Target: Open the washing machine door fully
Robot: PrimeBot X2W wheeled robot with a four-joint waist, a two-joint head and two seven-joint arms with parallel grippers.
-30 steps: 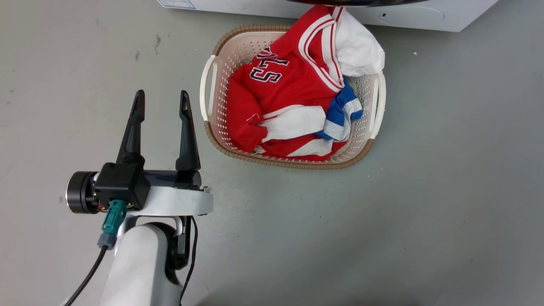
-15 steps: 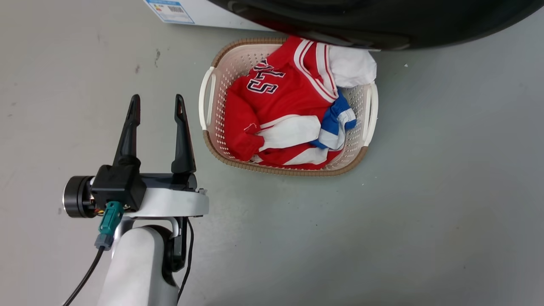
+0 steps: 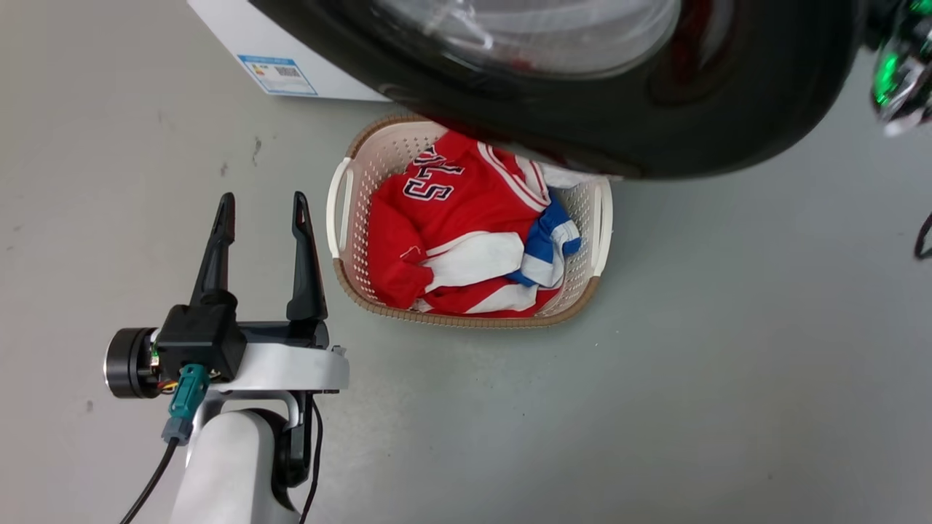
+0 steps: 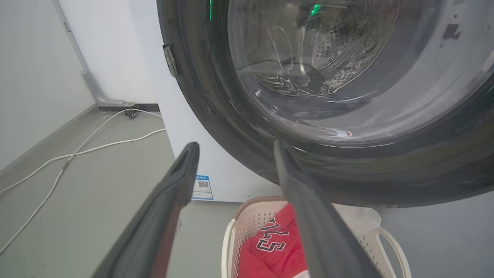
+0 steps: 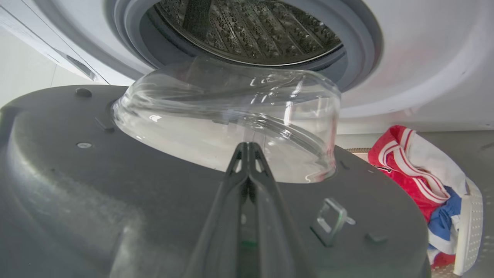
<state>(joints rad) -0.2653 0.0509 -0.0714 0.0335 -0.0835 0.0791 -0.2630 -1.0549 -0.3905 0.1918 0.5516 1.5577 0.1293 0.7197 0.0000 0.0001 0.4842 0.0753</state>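
Swinging out from the white machine (image 3: 251,44), the washing machine door (image 3: 728,109) now takes up far more of the head view's top than it did a second ago, when only a sliver of its black rim showed. The whole picture has shifted too, so the camera's own move accounts for part of that. The door's lower rim overhangs the far end of the laundry basket (image 3: 466,320) on the floor. In the right wrist view the steel drum (image 5: 251,31) lies exposed beyond the door's inner face (image 5: 77,173) and its glass bowl (image 5: 231,127), so the door is well off the opening, though probably not at full swing. The right gripper (image 5: 247,148) has its fingers pressed together, empty, tips near the bowl's base. The left gripper (image 3: 262,200) is held level, well above the basket, fingers spread, holding nothing
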